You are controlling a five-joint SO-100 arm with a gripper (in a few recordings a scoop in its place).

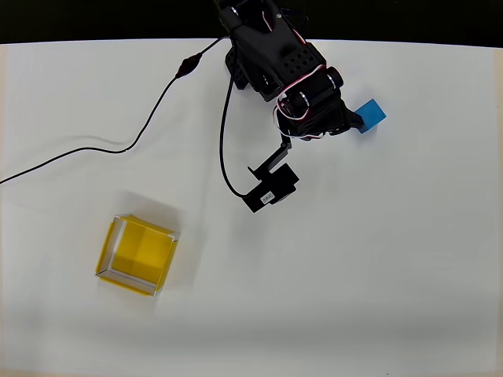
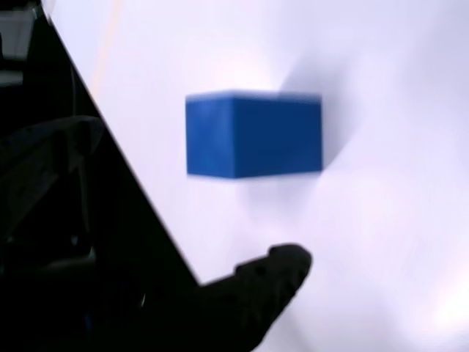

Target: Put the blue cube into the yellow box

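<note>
In the overhead view the black arm reaches from the desk's [image 1: 409, 259] far edge, its tool [image 1: 355, 120] close to the blue cube [image 1: 370, 115] near the far right; the yellow box [image 1: 138, 255] sits well apart, front left; in the wrist view the cube [image 2: 253, 135] rests on the desk beyond a dark fingertip [image 2: 282, 268], tool open, gripping nothing.

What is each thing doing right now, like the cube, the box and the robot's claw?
Cube: sitting on the table, not gripped, with white table showing between it and the fingertip in the wrist view.
Box: open on top, nothing inside, far from the cube.
Gripper: beside the cube, holding nothing; open.
Cable: lying loose across the table.
</note>
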